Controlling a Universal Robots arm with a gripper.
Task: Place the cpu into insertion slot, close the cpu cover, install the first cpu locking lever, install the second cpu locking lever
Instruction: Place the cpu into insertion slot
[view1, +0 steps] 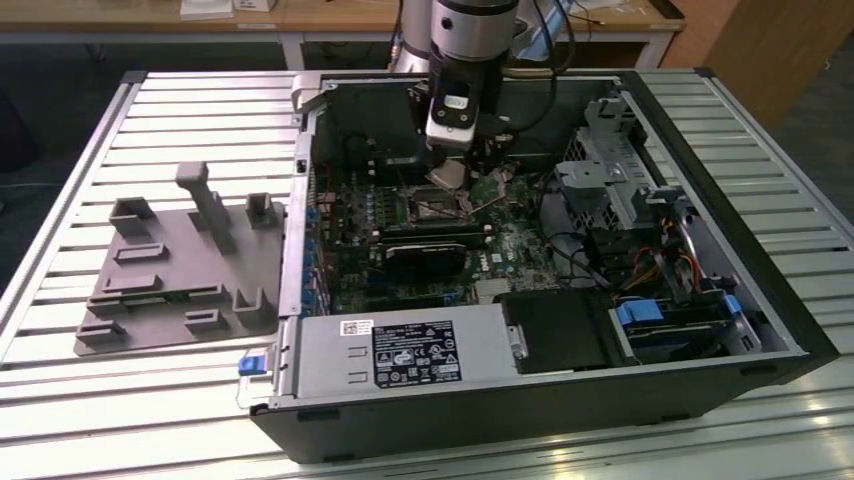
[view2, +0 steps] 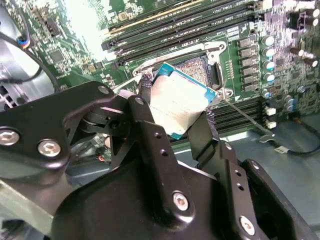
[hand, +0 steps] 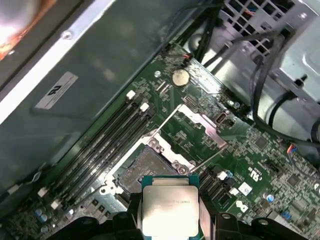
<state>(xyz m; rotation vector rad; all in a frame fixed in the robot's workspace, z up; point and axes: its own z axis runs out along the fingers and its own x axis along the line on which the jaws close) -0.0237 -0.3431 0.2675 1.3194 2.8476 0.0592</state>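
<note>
1. The jaws are clamping the cpu (view2: 180, 102) by two opposite edges, shut only as far as the chip's width. The black fingers (view2: 152, 130) are pressing on its sides and leaving its pale metal face bare.
2. The cpu is hanging tilted over the green board (hand: 260, 145) inside the open computer case (view1: 534, 400), which is sitting on the slatted table (view1: 200, 100). It is not yet seated.
3. In the first wrist view the insertion slot (hand: 142, 170) is lying bare just beyond the chip's far edge, near it but apart from it. The jaws are therefore holding the chip slightly short of the slot rather than square over it.
4. The chip is square, so no long axis is deciding anything. Its edges are looking turned against the slot's silvery rim, and its face is leaning rather than lying flat to the board.
5. The cpu cover (hand: 200, 127) is standing swung open on the slot's far side, leaving the slot clear.
6. A thin wire lever (view2: 245, 117) is sticking out beside the slot, close to one finger.
7. Rows of long memory slots (view2: 175, 25) are flanking the slot on both sides, so room is looking tight sideways and freer from above.
</note>
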